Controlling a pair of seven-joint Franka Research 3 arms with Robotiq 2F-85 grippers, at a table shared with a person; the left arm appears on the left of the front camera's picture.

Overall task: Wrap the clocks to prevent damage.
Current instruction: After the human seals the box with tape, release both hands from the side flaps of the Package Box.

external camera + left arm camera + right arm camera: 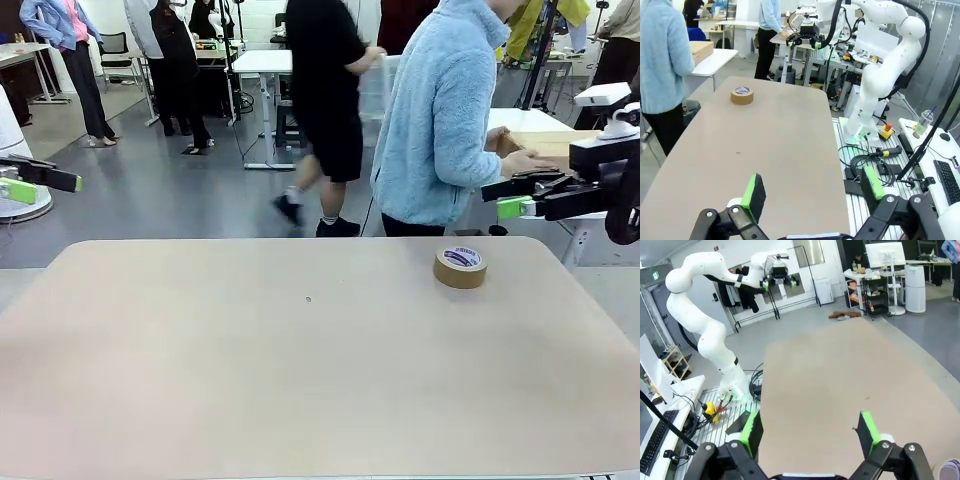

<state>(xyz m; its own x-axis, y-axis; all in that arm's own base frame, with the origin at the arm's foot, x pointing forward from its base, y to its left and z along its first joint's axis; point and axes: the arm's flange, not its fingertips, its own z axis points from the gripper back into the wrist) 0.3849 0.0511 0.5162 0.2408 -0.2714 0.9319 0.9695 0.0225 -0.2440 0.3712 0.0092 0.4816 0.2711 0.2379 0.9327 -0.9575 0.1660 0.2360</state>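
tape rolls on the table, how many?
1. The tape roll lies flat at the table's far right, near the person. Nothing else on the tabletop could hide another.

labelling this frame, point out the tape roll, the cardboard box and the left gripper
tape roll (460, 266): front view, top face of the roll.
cardboard box (701, 49): left wrist view, its side face.
left gripper (812, 192): left wrist view, midway between its fingertips.

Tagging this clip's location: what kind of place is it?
Probably a robotics lab or data-collection hall: white robot arm on a floor base with loose cables, keyboard on a side desk, and more work tables with people standing behind.
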